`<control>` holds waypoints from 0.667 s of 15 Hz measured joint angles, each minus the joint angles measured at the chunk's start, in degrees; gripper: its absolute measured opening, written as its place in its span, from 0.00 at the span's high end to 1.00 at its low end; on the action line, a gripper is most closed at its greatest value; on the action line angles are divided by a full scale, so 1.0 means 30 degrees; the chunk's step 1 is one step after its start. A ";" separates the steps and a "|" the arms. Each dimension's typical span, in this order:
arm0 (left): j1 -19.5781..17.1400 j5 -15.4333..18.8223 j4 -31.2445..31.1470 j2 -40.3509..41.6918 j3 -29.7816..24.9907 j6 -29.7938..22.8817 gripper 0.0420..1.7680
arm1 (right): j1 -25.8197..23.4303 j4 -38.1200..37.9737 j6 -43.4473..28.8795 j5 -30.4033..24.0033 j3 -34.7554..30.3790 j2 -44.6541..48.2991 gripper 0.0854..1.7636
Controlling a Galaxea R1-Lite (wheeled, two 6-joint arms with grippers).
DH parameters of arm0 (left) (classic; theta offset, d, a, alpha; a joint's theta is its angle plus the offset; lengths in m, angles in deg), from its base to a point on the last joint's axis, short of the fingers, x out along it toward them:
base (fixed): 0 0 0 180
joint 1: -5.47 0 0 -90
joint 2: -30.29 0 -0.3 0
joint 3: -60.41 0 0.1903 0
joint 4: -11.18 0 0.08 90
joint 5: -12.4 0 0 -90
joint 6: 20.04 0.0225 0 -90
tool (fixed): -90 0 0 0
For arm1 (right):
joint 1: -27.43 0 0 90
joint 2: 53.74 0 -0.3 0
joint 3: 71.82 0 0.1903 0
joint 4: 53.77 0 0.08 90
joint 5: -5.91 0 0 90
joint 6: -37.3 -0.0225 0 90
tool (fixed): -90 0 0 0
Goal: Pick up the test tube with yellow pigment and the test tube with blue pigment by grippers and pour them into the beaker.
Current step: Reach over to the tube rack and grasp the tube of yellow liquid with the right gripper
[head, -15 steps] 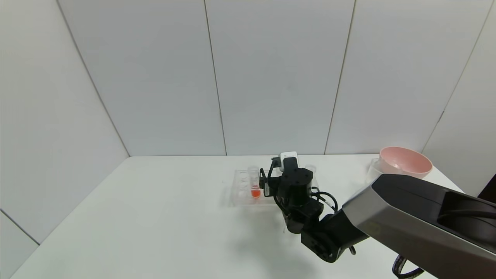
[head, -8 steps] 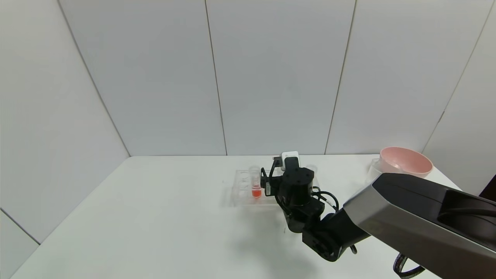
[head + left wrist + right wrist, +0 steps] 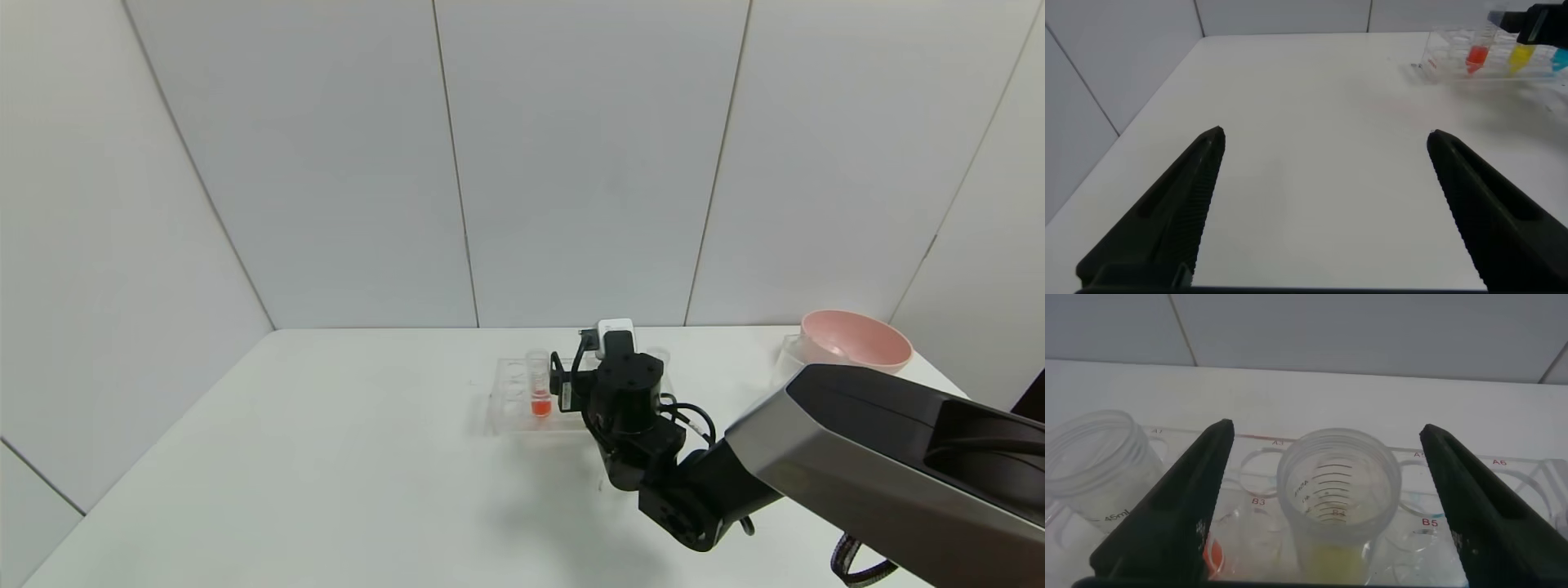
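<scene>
Head view: right gripper hangs over the clear rack, at three o'clock from the red-liquid tube.

Left wrist view: left gripper released over bare table; blue tube at two o'clock.

Right wrist view: fingers spread wide, flanking the yellow tube standing in the rack.

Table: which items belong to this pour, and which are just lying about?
Job: test tube with yellow pigment, between the fingers of the open right gripper; test tube with blue pigment; beaker, probably the clear cup by the pink bowl.
Lying about: red tube, rack, pink bowl, idle left gripper.
</scene>
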 joint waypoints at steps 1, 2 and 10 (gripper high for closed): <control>0.0000 0.0000 0.0000 0.0000 0.0000 0.0000 0.00 | 0.0028 0.0000 -0.0024 0.0012 -0.0008 0.0004 0.08; 0.0000 0.0000 0.0000 0.0000 0.0000 0.0000 0.00 | 0.0057 0.0008 -0.0028 0.0020 -0.0008 0.0004 0.08; 0.0000 0.0000 0.0000 0.0000 0.0000 0.0000 0.00 | 0.0077 -0.0008 -0.0053 0.0037 -0.0012 0.0012 0.08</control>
